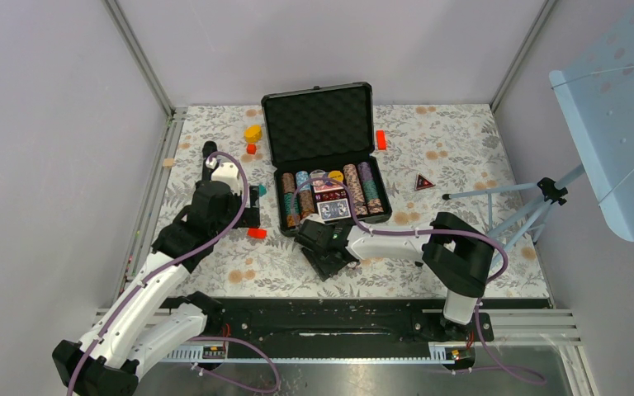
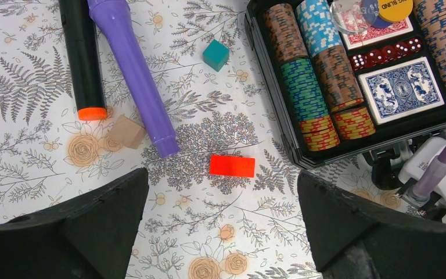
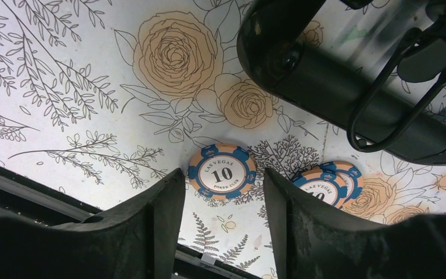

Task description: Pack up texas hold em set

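The black case [image 1: 318, 124] of the texas hold em set lies open mid-table, lid raised, with rows of striped chips [image 2: 305, 87], a blue card deck [image 2: 403, 90] and red dice [image 2: 386, 55] inside. My right gripper [image 3: 223, 181] is open low over the cloth, just in front of the case's near side [image 3: 348, 75]. An orange-and-blue "10" chip [image 3: 222, 172] lies flat at its fingertips, ungripped. Two more such chips [image 3: 325, 185] overlap to its right. My left gripper [image 2: 222, 181] hangs wide open left of the case, above a red block [image 2: 232, 165].
A purple cylinder [image 2: 133, 75] and a black one [image 2: 82, 58] lie left of the case, with a teal block [image 2: 215, 54] and a tan block [image 2: 126, 131]. A yellow block [image 1: 253, 132], a red block [image 1: 380, 139], a triangle marker [image 1: 423, 182] and a tripod [image 1: 528, 202] surround the case.
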### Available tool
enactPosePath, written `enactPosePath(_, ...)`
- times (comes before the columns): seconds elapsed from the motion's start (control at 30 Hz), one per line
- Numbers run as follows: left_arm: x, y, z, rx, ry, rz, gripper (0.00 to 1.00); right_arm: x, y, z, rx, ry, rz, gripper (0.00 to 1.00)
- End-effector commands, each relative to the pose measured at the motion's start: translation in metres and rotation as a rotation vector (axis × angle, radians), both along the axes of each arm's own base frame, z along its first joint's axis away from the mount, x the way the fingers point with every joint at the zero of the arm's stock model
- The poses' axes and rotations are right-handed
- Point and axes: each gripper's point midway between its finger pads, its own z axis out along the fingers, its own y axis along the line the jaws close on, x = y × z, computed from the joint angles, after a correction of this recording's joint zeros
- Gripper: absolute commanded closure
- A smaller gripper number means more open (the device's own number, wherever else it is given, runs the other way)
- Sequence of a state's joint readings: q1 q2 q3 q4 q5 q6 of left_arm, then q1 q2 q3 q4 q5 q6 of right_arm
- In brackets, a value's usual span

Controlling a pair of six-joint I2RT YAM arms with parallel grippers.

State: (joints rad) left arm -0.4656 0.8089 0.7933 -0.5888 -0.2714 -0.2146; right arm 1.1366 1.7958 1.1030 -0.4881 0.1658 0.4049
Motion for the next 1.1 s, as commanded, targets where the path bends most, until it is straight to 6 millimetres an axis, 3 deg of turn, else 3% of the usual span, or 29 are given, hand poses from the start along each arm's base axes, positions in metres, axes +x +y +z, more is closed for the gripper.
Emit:
enactPosePath(0.0,0.005,-0.003,0.005,-0.020,-0.029,-0.004,0.01,0.005,0.001,0.015,0.006,-0.042,0.002,0.39)
enactPosePath(0.5,0.006,-0.004,0.005,-0.021,-0.027,-0.006,0.01,-0.014,0.003,-0.006,0.021,0.055,0.011,0.43)
enactPosePath(1.07,0.006,-0.004,0.006,-0.023,-0.028,-0.007,0.01,-0.024,0.001,-0.008,0.043,0.094,0.008,0.53)
